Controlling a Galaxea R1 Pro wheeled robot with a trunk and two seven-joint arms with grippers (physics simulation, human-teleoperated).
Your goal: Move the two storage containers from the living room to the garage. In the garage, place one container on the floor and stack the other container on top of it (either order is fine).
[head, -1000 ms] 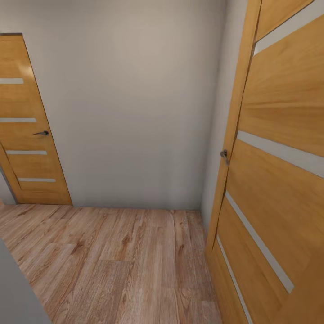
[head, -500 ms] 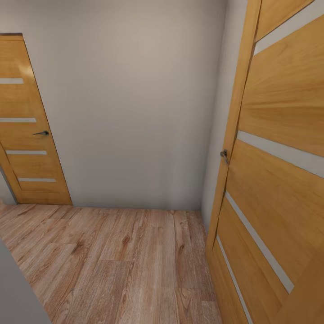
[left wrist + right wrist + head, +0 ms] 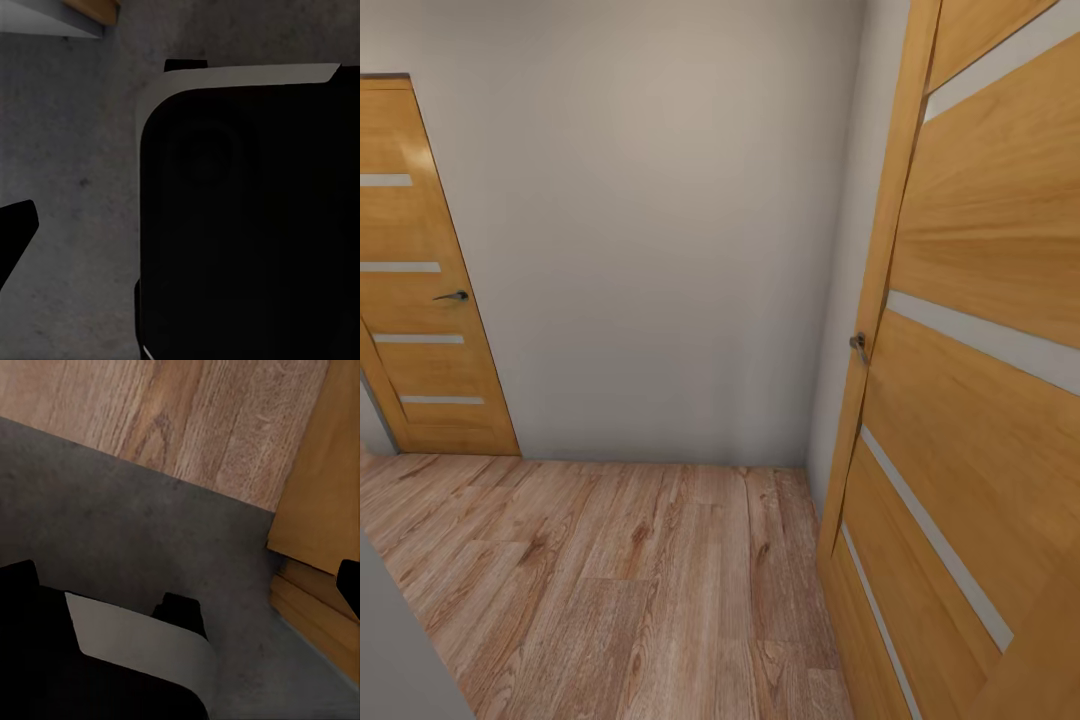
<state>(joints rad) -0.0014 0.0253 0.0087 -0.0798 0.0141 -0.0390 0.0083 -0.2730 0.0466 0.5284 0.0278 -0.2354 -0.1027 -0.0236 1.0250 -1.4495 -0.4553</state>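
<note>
A light wood plank floor (image 3: 630,580) is seen in the head view, running up to a plain grey-white wall. Its boards are laid lengthwise away from the camera, with visible grain and knots. No loose item is seen lying on it. In the right wrist view, a dark grey speckled concrete floor (image 3: 135,540) is met by the wood planks along a straight seam. The robot's dark base (image 3: 90,675) is seen over the concrete. In the left wrist view, the same concrete surface (image 3: 75,187) is shown beside the base (image 3: 247,225).
</note>
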